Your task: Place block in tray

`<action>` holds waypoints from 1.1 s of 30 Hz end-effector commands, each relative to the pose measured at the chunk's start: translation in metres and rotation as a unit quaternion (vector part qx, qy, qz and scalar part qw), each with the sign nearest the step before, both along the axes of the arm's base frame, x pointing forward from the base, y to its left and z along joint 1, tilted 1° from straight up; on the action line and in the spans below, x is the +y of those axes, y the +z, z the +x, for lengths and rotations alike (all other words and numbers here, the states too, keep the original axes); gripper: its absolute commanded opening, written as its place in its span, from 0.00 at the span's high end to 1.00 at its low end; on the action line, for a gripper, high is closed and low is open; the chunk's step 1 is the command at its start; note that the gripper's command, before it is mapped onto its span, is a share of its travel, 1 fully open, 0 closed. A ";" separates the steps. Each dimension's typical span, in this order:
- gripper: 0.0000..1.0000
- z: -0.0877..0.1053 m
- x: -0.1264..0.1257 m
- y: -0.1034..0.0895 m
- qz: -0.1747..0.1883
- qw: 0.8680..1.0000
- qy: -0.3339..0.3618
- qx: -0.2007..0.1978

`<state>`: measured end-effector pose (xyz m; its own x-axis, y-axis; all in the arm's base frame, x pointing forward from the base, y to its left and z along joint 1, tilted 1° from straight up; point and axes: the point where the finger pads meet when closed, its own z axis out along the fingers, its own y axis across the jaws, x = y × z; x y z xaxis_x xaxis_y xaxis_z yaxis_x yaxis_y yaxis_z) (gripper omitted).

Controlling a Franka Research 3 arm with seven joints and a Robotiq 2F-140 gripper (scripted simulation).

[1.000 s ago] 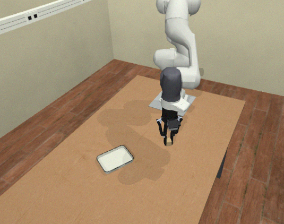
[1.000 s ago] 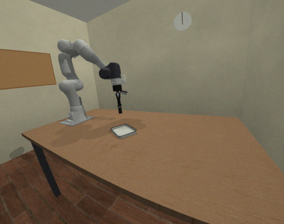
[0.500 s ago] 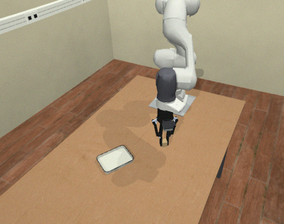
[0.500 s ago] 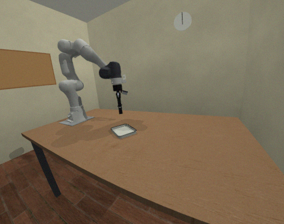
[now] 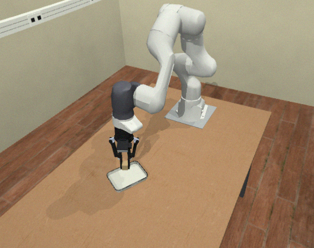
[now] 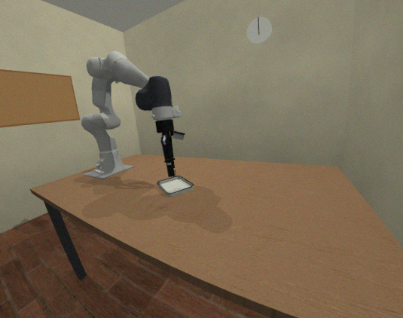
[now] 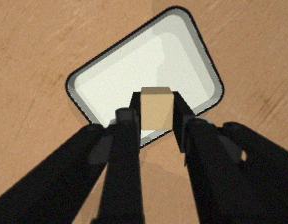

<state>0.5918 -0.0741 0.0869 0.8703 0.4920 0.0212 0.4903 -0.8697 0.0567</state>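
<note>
My gripper [image 5: 125, 166] [image 6: 172, 172] [image 7: 155, 104] is shut on a small tan block [image 5: 125, 164] [image 7: 156, 109] held between its black fingertips. It hangs just above the white tray [image 5: 137, 178] [image 6: 178, 185] [image 7: 105, 80], over the tray's near edge as the wrist view shows it. The tray is a shallow rounded rectangle with a dark rim and lies flat on the wooden table [image 5: 182, 176] [image 6: 272, 218] [image 7: 35, 40]. The tray's floor holds nothing. In the exterior view the block is too small to make out.
The arm's base plate [image 5: 191, 113] [image 6: 108, 170] stands at the back of the table. The table's right edge [image 5: 257, 147] drops to a wooden plank floor [image 5: 285, 191].
</note>
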 end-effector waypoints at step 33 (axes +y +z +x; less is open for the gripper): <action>0.90 0.003 0.006 -0.005 0.019 0.996 0.080 0.029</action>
<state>0.5956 -0.0686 0.0827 0.7862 0.6180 -0.0030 0.6180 -0.7862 -0.0028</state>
